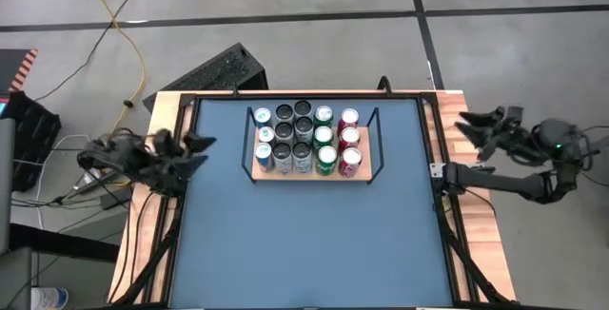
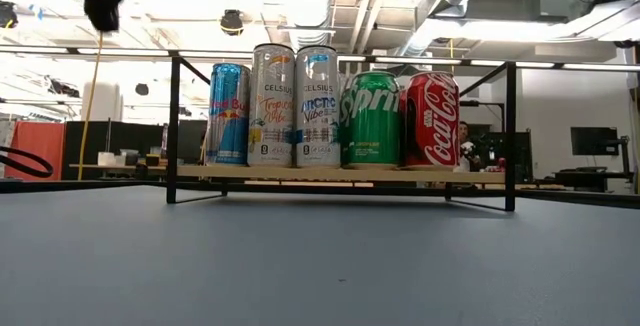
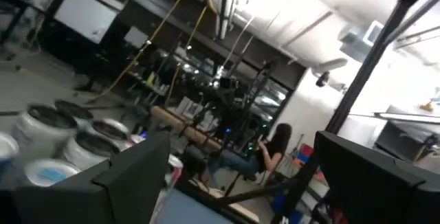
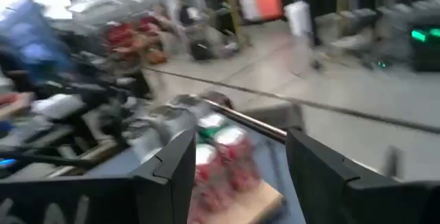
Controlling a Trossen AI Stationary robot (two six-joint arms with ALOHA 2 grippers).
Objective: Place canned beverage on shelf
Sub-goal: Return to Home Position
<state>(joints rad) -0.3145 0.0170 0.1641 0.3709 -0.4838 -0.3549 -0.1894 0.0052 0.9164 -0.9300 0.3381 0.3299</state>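
Observation:
The shelf [image 1: 285, 173], a light-wood board in a black wire frame, stands on the far middle of the blue tabletop. Several upright cans fill it in rows. In the low view the front row reads as a blue can [image 2: 228, 114], two Celsius cans [image 2: 272, 106], a green Sprite can [image 2: 370, 119] and a red Coca-Cola can [image 2: 430, 119]. My left gripper [image 1: 202, 150] hovers open over the table's left edge, left of the shelf, with nothing between its fingers [image 3: 137, 176]. My right gripper [image 1: 466, 127] is open and empty beyond the table's right edge, pointing toward the shelf.
Bare blue tabletop [image 1: 304, 243] lies between the shelf and the near edge. Wooden rails [image 1: 162, 224] border the table. A black keyboard-like object [image 1: 214, 72] and a yellow cable [image 1: 128, 44] lie on the floor behind. A seated person [image 3: 271, 152] shows far off in the room.

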